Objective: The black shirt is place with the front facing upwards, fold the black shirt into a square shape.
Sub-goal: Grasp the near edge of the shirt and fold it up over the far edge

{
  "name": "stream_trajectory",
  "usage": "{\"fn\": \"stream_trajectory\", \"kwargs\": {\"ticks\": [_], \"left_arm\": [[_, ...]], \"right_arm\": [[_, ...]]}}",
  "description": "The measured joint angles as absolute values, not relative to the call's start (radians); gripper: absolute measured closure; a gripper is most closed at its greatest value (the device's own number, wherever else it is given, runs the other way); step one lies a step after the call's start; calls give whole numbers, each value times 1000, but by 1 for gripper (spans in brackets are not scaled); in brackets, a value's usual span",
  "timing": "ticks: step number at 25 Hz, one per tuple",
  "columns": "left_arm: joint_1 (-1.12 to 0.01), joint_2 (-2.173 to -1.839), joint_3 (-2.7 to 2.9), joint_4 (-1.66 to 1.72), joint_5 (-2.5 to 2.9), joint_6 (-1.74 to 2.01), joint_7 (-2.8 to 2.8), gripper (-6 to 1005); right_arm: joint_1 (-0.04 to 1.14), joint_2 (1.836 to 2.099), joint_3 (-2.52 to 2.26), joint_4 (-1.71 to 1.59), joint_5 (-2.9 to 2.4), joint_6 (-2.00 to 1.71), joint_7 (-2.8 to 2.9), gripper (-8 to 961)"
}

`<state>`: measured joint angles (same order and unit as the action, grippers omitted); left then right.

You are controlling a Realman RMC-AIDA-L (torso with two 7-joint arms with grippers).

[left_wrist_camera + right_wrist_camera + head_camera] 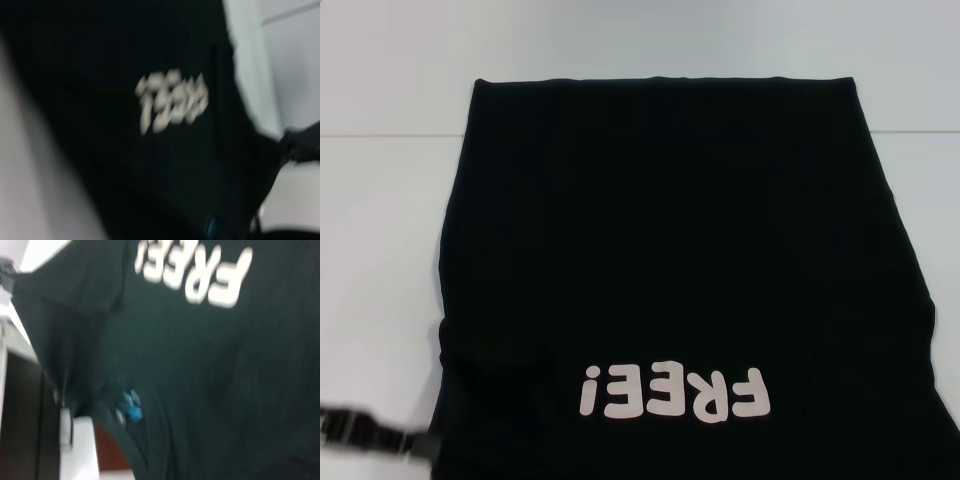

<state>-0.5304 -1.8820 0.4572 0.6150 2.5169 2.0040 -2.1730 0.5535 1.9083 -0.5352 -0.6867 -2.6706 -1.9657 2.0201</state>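
One shirt (670, 260) lies on the white table (380, 220), its near end held up, print nearest the robot. The left gripper (370, 432) is at its near-left edge, finger state unclear. Bare table flanks both sides.

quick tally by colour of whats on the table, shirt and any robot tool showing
black shirt: 1
black left tool: 1
white table: 1
total: 3
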Motion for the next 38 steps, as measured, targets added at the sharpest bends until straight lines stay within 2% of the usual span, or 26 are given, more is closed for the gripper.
{"fn": "stream_trajectory", "kwargs": {"ticks": [4, 5, 9, 11, 13, 15, 21, 25, 30, 38], "left_arm": [[-562, -1877, 361, 604, 2432, 1932, -2193, 996], [-574, -1876, 329, 603, 2415, 1904, -2199, 996], [-603, -1882, 246, 588, 2317, 1767, -2206, 996], [-605, -1890, 240, 573, 2248, 1703, -2203, 996], [-601, -1904, 237, 552, 2158, 1630, -2183, 996], [-592, -1919, 232, 529, 2080, 1571, -2153, 996], [-568, -1979, 224, 463, 1880, 1392, -2013, 996], [-575, -2011, 232, 461, 1860, 1319, -1947, 996], [-600, -2032, 252, 460, 1864, 1258, -1900, 996], [-652, -2040, 338, 460, 1859, 1169, -1880, 982]], "right_arm": [[553, 1872, -358, -645, -2622, -1937, 2065, 857], [545, 1851, -280, -622, -2579, -1915, 2079, 855], [532, 1833, -186, -589, -2469, -1866, 2093, 848], [526, 1836, -155, -555, -2382, -1821, 2098, 844], [524, 1853, -148, -514, -2294, -1762, 2088, 841], [522, 1880, -149, -487, -2225, -1690, 2068, 837], [537, 1989, -154, -474, -2095, -1427, 1964, 826], [564, 2031, -157, -452, -2061, -1266, 1881, 819], [603, 2043, -157, -407, -2050, -1138, 1813, 810], [653, 2047, -162, -405, -2045, -1092, 1796, 795]]}}
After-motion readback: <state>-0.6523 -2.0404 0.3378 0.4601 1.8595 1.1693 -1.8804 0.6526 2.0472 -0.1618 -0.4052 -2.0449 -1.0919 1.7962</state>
